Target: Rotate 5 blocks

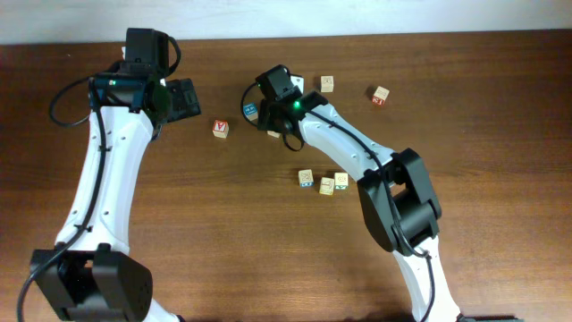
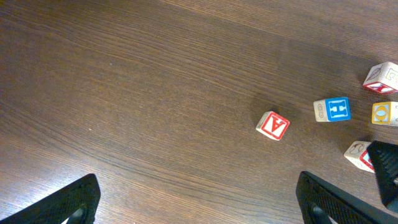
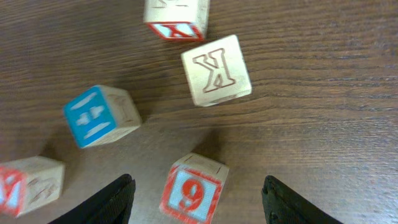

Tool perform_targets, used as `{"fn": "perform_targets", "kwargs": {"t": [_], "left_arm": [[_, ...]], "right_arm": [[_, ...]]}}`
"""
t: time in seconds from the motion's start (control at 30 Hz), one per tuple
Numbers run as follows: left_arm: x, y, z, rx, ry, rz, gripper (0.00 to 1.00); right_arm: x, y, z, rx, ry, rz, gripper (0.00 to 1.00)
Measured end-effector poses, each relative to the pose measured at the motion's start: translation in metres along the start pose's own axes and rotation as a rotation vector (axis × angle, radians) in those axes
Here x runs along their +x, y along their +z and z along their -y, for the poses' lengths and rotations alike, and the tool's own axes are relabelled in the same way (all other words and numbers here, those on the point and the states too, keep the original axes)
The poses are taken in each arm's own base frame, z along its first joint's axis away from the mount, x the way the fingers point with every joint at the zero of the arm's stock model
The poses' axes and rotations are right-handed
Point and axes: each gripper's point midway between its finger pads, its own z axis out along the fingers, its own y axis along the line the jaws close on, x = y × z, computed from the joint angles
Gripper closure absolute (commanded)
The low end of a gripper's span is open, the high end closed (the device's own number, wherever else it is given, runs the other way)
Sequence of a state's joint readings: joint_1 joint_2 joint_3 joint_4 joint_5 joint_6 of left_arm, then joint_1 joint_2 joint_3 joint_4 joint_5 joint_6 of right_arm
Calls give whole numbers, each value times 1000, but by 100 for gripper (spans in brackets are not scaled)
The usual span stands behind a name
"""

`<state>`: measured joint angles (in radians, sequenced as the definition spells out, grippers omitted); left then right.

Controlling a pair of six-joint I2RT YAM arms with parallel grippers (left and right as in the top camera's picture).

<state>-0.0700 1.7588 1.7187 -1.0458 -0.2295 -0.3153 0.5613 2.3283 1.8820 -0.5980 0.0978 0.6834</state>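
Red "9" block (image 3: pixel 191 194) between right gripper's (image 3: pixel 196 186) parted fingers, neither touching it. Blue-faced block (image 3: pixel 99 116) just beside "9" block; cluster of three blocks (image 1: pixel 327 186) well apart from it. Left gripper (image 2: pixel 198 183) wide open, empty.

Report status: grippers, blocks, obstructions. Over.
Left gripper open, empty, above table. Right gripper open, straddling red 9 block, gaps both sides. Blue block and K block close by, clear of jaws.
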Motion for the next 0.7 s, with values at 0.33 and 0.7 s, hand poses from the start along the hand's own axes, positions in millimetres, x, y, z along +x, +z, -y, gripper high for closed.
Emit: {"fn": "perform_targets", "kwargs": {"t": [0.33, 0.7], "left_arm": [[0, 0, 0, 0, 0, 0, 1], [0, 0, 0, 0, 0, 1, 1]], "right_arm": [[14, 27, 13, 49, -5, -25, 67], [48, -11, 37, 163, -147, -255, 71]]}}
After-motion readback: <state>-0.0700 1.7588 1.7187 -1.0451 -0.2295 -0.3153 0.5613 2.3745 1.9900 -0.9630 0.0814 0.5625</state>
